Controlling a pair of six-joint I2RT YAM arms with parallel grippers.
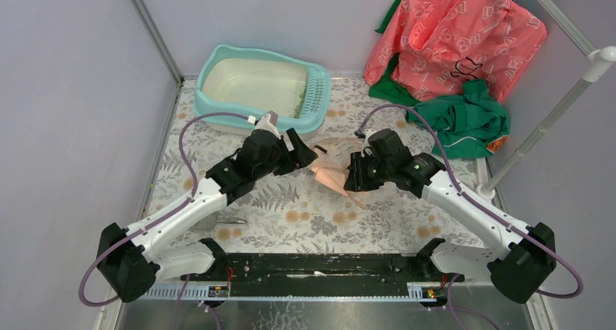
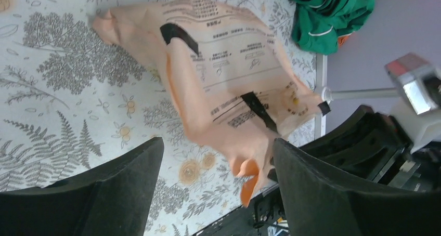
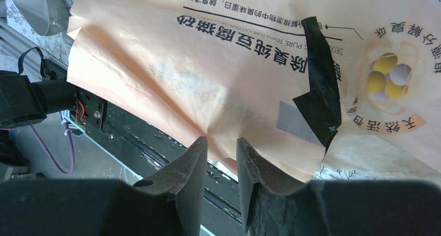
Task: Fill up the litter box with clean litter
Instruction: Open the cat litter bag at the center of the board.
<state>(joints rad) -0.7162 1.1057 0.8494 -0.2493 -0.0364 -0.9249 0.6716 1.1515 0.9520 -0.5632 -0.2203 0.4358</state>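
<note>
Left hand (image 2: pixel 213 184) stands spread; right hand (image 3: pixel 221 158) is partly open at the paper bag (image 3: pixel 218 75): regrip lower, then tip it toward the litter box (image 1: pixel 263 90)

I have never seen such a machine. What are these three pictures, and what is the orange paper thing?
Two robot arms stand at a table's near edge. One camera looks down from above; the other two sit on the wrists. The left tool is open, its fingers apart from the peach paper bag. The right tool is partly open at the bag's edge. At the far side lies the litter box, with only a few green grains visible. A pink-and-green cloth heap lies at the far right corner.
</note>
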